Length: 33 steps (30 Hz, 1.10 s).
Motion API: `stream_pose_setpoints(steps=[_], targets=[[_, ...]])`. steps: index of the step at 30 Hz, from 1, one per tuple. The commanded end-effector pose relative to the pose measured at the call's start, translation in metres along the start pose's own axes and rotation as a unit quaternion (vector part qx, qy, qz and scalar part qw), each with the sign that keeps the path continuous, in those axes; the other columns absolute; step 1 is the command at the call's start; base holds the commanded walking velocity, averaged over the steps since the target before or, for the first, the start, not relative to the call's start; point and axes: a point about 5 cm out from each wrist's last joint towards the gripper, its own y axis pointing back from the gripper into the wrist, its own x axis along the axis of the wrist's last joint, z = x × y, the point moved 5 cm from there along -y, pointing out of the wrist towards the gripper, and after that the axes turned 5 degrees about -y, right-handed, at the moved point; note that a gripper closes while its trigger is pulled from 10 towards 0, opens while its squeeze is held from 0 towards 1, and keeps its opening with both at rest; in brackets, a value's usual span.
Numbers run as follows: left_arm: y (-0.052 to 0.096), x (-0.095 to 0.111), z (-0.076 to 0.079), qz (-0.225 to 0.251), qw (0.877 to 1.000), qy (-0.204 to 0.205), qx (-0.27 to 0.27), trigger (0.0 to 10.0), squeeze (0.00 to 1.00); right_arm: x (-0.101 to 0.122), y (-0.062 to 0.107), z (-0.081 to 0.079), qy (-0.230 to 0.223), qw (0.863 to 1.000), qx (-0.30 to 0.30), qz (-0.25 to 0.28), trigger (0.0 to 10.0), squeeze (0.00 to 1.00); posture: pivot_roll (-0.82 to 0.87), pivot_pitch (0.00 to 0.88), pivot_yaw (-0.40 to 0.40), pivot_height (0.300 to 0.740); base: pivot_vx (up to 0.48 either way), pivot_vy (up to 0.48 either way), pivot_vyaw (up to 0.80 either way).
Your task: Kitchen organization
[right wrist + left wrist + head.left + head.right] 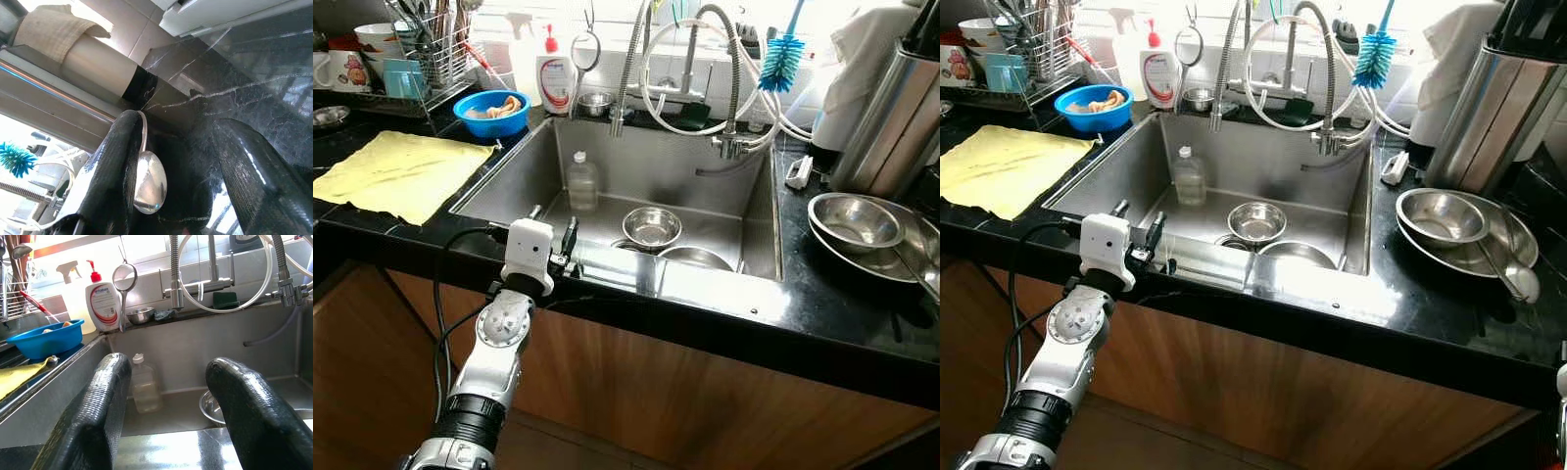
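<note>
A: Where is the left gripper [555, 240]?

B: Lower left of the head view, at the front rim of the sink [705, 279], its jaws apart with nothing between them. The wrist view looks over that rim into the basin.

A: What sits in the basin?

B: A clear plastic bottle [582, 182] stands upright against the back wall, left of centre. A small steel bowl [652, 227] lies on the floor in the middle, and a second bowl [695, 258] just beside it nearer the front rim. The basin floor left of them is open.

A: And the table edges?

B: A yellow cloth [393, 173] lies flat on the black table [862, 313] at the left, its near corner close to the front edge. A blue bowl [491, 113] sits just beyond the sink's back left corner. Right of the sink, nested steel bowls [857, 222] sit near the table's right side, with bare black table in front of them.

A: The right gripper [181, 161]?

B: Its wrist view shows the jaws apart over dark marble, with a spoon [149, 183] lying close against one finger [115, 166]; I cannot tell whether they touch.
</note>
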Motion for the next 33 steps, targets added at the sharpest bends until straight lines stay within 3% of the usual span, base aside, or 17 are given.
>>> stream_pose_setpoints(steps=[1, 14, 22, 33], targets=[[-0.004, 0.006, -0.004, 0.012, 1.0, -0.012, 0.0, 10.0, 0.0, -0.009, -0.002, 0.004, -0.019, 1.0, -0.007, -0.014, 10.0, 0.0, -0.01, 0.0, -0.021, 0.74, 0.0, 0.0, 0.0], [-0.005, 0.007, -0.005, 0.013, 1.0, -0.015, 0.001, 10.0, 0.0, -0.02, -0.012, -0.008, -0.021, 0.999, 0.011, -0.035, 10.0, 0.0, 0.0, 0.0, -0.022, 0.74, 0.0, 0.0, 0.0], [-0.006, 0.008, -0.007, 0.015, 1.0, -0.017, 0.004, 10.0, 0.0, -0.022, -0.015, -0.021, -0.044, 0.998, 0.026, -0.035, 10.0, 0.0, 0.0, 0.0, -0.025, 0.74, 0.0, 0.0, 0.0], [-0.006, 0.009, -0.007, 0.015, 1.0, -0.017, 0.003, 10.0, 0.0, -0.01, -0.013, -0.019, -0.069, 0.997, 0.014, 0.004, 10.0, 0.0, 0.0, 0.0, -0.023, 0.74, 0.0, 0.0, 0.0]])
